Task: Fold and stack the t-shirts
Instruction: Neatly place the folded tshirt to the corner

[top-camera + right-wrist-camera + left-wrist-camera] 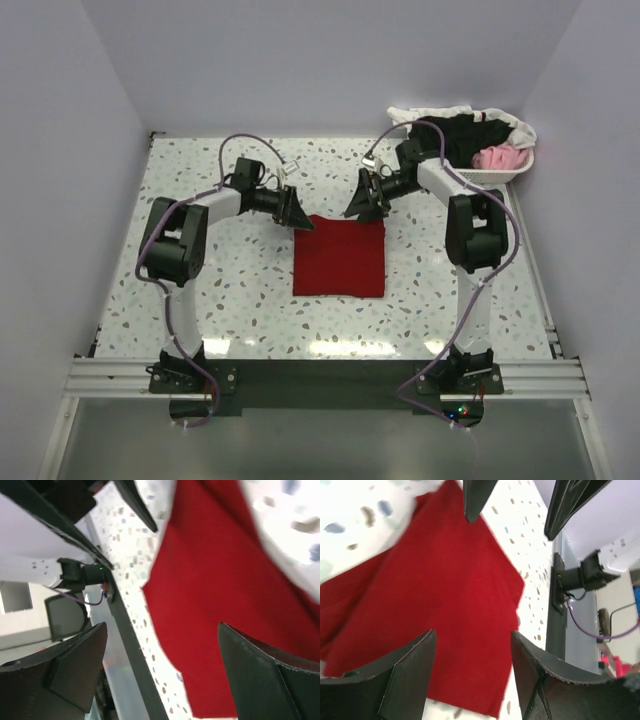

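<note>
Free passage is afforded across the worktop (230,290) around the folded red t-shirt (339,256); the far-right corner is blocked by the laundry basket (500,177).

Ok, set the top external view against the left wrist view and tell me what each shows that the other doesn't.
Only the top view: both arms whole, and the white basket at the far right holding black, pink and white t-shirts. Only the left wrist: its own jaws close up, standing apart above the cloth with nothing between them. Both: the folded dark red t-shirt flat on the speckled table.
</note>
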You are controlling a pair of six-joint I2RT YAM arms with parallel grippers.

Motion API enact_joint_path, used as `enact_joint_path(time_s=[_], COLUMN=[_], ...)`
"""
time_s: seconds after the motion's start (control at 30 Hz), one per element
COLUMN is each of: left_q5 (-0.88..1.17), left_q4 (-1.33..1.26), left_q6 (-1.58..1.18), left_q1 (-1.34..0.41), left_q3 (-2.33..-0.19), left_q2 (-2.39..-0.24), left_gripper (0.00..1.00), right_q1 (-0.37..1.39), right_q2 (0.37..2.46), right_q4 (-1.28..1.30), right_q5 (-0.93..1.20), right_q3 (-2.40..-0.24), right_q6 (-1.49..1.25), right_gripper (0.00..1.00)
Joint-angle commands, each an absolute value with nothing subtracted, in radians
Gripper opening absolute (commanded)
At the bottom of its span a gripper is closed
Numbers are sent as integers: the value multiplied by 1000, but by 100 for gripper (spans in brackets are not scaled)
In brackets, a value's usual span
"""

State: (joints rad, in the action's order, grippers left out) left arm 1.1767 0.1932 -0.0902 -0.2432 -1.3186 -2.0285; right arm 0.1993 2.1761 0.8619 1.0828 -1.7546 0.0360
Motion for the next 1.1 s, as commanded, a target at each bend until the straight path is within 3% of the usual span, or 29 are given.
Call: enact_joint_path(time_s=[0.0,0.17,0.33,0.47,0.57,0.67,0.7,0.73,0.83,1.07], left_q5=[1143,1112,1118,1098,1052,968,942,889,888,836], left_q4=[-1,-129,-115,42,156,306,377,402,455,555], left_q6=[-255,-324,-333,-203,-118,-31,-11,24,22,92], left_q1=[-242,-206,-173,-157,-117,-63,-42,-29,40,87], left_q3=[-1342,-1335,-1284,-1264,-1270,-1295,-1302,-1299,-1269,-1230], left_q2=[-2134,-2230,-2205,-1990,-1855,-1751,-1724,-1671,-1602,-1427], left_gripper=[65,64,67,76,82,87,100,100,100,100], right_q1=[183,109,69,77,113,237,274,313,449,656], right_q2=[2284,2394,2479,2358,2173,1965,1921,1878,1851,1980], right_q4=[804,801,1029,1071,1013,866,807,778,799,784], right_q5=[1042,1002,1000,940,876,654,575,385,171,-31], right_q3=[-1766,-1795,-1980,-2039,-1952,-1717,-1677,-1637,-1588,-1585], right_q6=[-14,81,228,236,175,106,95,81,35,8], right_gripper=[94,90,88,88,92,94,95,95,99,99])
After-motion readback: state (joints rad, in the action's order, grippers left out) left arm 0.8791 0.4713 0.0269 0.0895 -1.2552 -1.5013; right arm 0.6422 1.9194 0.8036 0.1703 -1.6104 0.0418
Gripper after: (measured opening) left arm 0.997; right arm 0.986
